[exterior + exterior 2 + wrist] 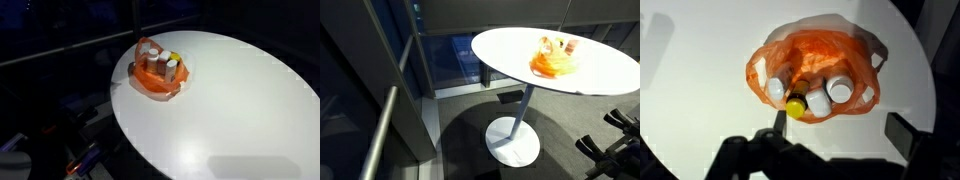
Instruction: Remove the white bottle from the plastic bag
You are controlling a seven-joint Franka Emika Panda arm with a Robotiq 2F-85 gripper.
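Crumpled orange plastic bag (825, 55) sits on round white table (690, 90). Inside are white-capped bottles (840, 90) and a yellow-capped bottle (797, 105). Dark gripper (837, 140) is clear of the bag, jaws spread wide, gripping nothing.

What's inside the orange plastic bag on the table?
Inside the orange bag, the wrist view shows three white caps and one yellow cap. Bottle bodies are partly visible; anything beneath is hidden by plastic.

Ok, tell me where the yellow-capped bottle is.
In the wrist view the yellow-capped bottle sits inside the orange bag, at its lower edge, between two white-capped bottles.
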